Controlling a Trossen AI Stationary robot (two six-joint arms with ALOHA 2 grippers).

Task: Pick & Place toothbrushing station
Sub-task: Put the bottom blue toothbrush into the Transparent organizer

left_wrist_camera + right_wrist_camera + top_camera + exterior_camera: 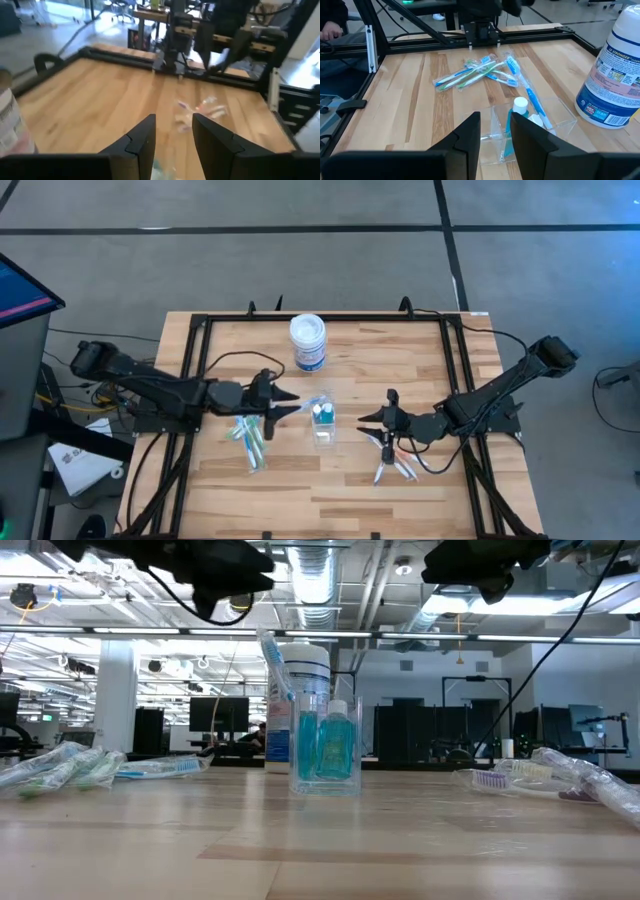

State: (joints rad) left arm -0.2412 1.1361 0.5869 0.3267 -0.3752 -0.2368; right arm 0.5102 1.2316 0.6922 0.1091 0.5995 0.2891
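Note:
A small clear plastic cup [322, 423] stands upright on the table's middle; it also shows in the low view [325, 755] and the right wrist view [530, 132]. In it stand two tiny teal white-capped bottles [520, 106] and one blue toothbrush [527, 95] that leans on the rim. Wrapped toothbrushes lie in a pile [250, 440] left of the cup and another pile [390, 462] to its right. My left gripper [287, 403] is open and empty, just left of the cup. My right gripper [372, 418] is open and empty, just right of it.
A larger white round jar with a blue label [308, 342] stands behind the cup, toward the far edge. A black frame [195, 330] runs around the wooden table top. Bare wood lies along the near edge.

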